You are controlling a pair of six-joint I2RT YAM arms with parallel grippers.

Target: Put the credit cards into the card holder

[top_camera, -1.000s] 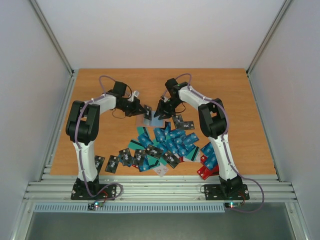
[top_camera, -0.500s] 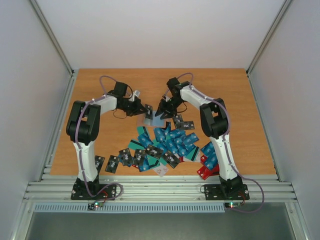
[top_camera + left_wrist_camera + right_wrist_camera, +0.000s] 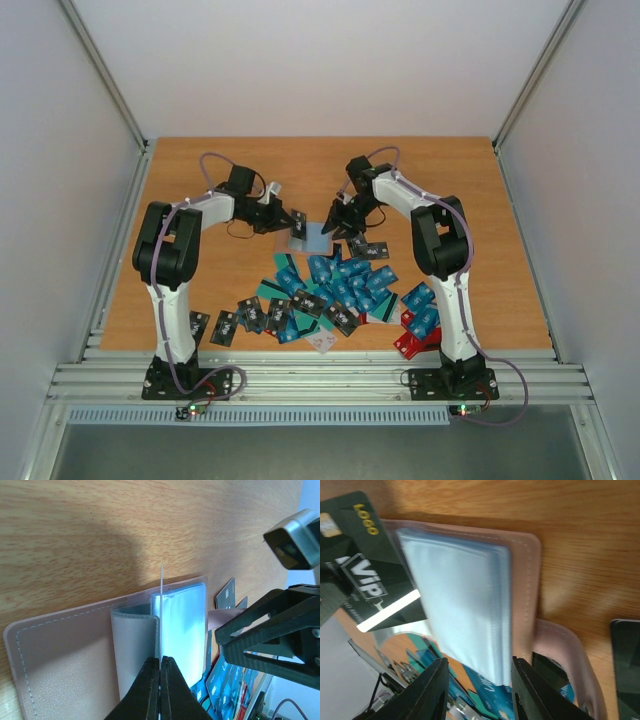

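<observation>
Step in hand: loading one card into the open holder.

- Left claw [image 3: 161, 666]: jaws together, clamped on a black card [image 3: 370, 565], which it holds by one long edge. Its wrist view shows the card edge-on, standing upright over the holder [image 3: 65, 650].
- Holder: lies opened flat on the worktop [image 3: 100, 520], between the two claws and just beyond the loose cards [image 3: 345, 280]. Its clear sleeves [image 3: 465, 600] are fanned up from the spine.
- Card vs holder: the free end of the card sits at the sleeves' edge. I cannot tell whether it has entered a pocket.
- Right claw [image 3: 480, 664]: jaws apart, nothing visibly pinched. It hovers over the holder's strap side, opposite the left claw, with the sleeves' end showing in the gap between its fingers.

Judgement: insertion is barely begun, and most of the cards are on the worktop.

Next move calls for:
- lining the card edge up with one sleeve mouth and pushing along the sleeve, not down onto it;
- the right claw steadying or spreading the sleeves.

Risk: the soft sleeves buckle, or the card slips between pockets.
</observation>
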